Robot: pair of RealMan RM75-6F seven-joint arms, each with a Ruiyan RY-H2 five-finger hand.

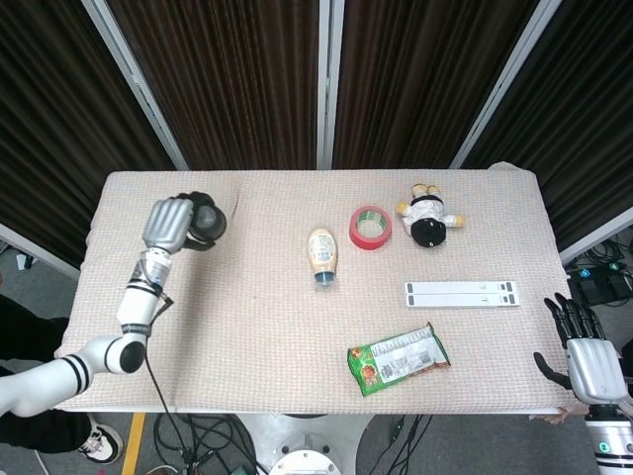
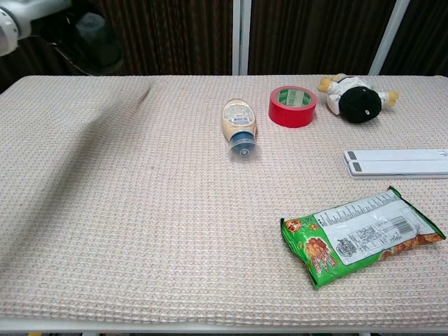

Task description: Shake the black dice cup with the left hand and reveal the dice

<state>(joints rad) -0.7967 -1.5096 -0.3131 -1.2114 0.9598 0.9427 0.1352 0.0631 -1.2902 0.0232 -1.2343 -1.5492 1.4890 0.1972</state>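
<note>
1. We take the squeeze bottle (image 1: 322, 255) lying near the middle of the table (image 1: 247, 346) as our landmark; its blue cap points toward the front edge.
2. Well to the left of the bottle and slightly behind it, we see the left hand (image 1: 168, 226) raised above the table's back-left area, its fingers wrapped around the black dice cup (image 1: 207, 222).
3. In the chest view the dice cup (image 2: 96, 42) appears at the top-left, clearly above the table surface and in front of the dark curtain, with only a sliver of the arm visible at the corner.
4. We cannot see any dice in either view.
5. Far to the right of the bottle, off the table's front-right corner, the right hand (image 1: 584, 351) hangs with its fingers spread and holds nothing.
6. Just right of the bottle and a little behind it lies a red tape roll (image 1: 370, 228), with a plush toy (image 1: 427, 216) further right.
7. A white strip (image 1: 461, 293) lies right of the bottle, and a green snack packet (image 1: 398, 358) lies in front and to the right of it.
</note>
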